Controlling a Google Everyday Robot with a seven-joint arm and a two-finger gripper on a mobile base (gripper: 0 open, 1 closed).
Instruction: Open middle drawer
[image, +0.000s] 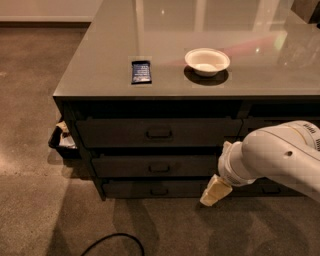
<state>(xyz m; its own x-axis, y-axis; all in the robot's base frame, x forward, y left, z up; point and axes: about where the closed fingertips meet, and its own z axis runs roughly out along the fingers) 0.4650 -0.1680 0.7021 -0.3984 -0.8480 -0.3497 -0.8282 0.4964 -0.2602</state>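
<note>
At the bottom edge of the camera view, on the brown floor (45, 220): a black cable (112, 242) loops in, left of centre.

Next up, right side: the white arm (280, 155) comes in from the right edge, with the cream gripper (216, 190) at its tip, angled down and left. The gripper sits low, in front of the right end of the bottom drawer (150, 189), just below the right end of the middle drawer (125, 166). Whether the gripper is apart or together: cannot tell. It is not on anything I can see. Contact with the cabinet front: cannot tell.

The middle drawer is the centre one of a stack of three dark fronts under the counter. It looks shut. Its small bar handle (159, 169) is at mid-front, well left of the gripper and untouched. The top drawer (115, 132) above it has the tallest front and also looks shut; the bottom one is the slimmest.

Left of the cabinet, on the floor: a black bin (59, 142) with light scraps in it, tucked against the cabinet's corner.

Further back, on the grey glossy countertop (100, 45): a dark blue flat packet (141, 71) near the front edge, and a white bowl (207, 61) to its right, the two apart. The far end of the counter shows light reflections and a dark box at its right corner.
</note>
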